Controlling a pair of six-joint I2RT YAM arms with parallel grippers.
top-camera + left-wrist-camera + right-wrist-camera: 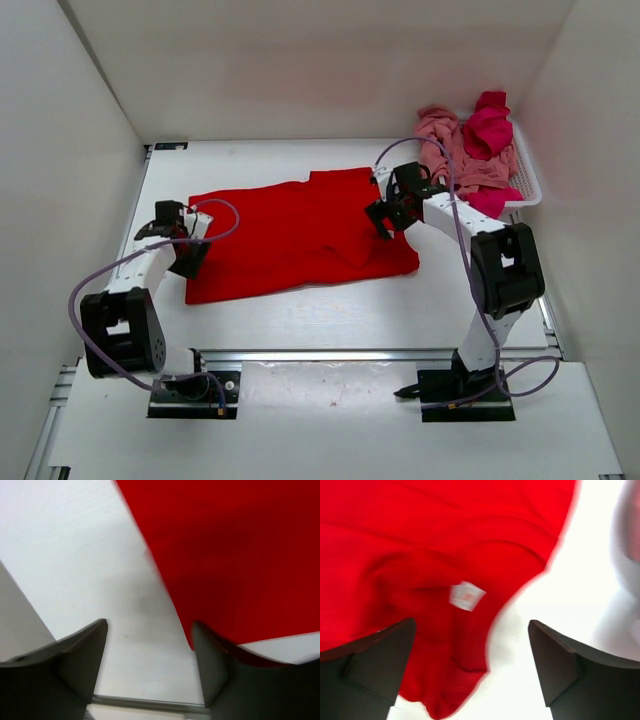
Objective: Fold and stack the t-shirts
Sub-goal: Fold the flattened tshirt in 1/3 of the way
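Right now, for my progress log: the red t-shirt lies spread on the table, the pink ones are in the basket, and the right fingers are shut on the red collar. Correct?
No: the right wrist view shows the right fingers open over the collar, gripping nothing. The red t-shirt does lie spread on the table, the pink ones in the basket.

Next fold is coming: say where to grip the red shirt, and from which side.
The red t-shirt lies flat, crosswise, so probably pinch its ends: left gripper on the hem edge from the left, right gripper at the collar from the right.
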